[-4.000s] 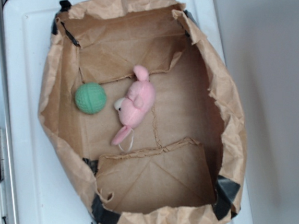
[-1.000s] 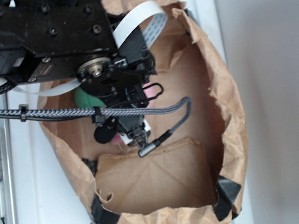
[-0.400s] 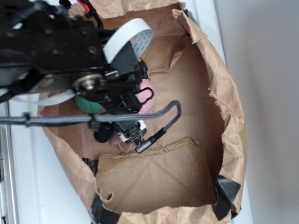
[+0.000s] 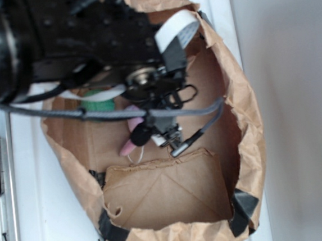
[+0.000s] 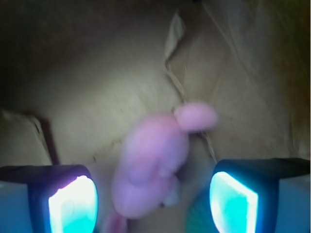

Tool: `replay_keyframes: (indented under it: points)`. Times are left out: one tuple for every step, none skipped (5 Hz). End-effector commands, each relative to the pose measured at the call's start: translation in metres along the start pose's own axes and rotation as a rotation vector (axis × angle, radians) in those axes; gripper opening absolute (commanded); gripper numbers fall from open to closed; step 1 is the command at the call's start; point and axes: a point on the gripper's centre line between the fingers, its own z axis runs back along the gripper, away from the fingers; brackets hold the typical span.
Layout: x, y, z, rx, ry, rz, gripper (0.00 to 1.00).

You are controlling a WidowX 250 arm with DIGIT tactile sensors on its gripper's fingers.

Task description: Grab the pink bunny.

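The pink bunny point(image 5: 150, 167) lies on the brown paper floor of the bag, blurred, with one ear point(image 5: 196, 116) pointing up-right. My gripper point(image 5: 153, 206) is open above it, and its two lit fingertips point(image 5: 73, 204) stand either side of the bunny's lower half without touching it. From the exterior, the black arm point(image 4: 86, 37) covers most of the bunny point(image 4: 133, 124); only a strip of pink body and one ear point(image 4: 126, 147) show beside the wrist.
A green knitted ball point(image 4: 97, 105) sits left of the bunny, mostly under the arm, and peeks in by the right finger point(image 5: 197, 221). The paper bag's crumpled walls point(image 4: 245, 119) ring the floor. Folded flaps point(image 4: 167, 187) lie at both ends.
The arm came into the bag over the bunny, then shifted to the right over the last half second. The bunny's lower ear now shows more, and the bunny itself has not moved.
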Motion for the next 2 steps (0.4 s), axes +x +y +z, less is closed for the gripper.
replay_keyframes:
  points:
    - [0.015, -0.008, 0.002, -0.011, -0.047, 0.010, 1.00]
    - [0.005, -0.009, -0.010, -0.030, -0.045, 0.014, 1.00]
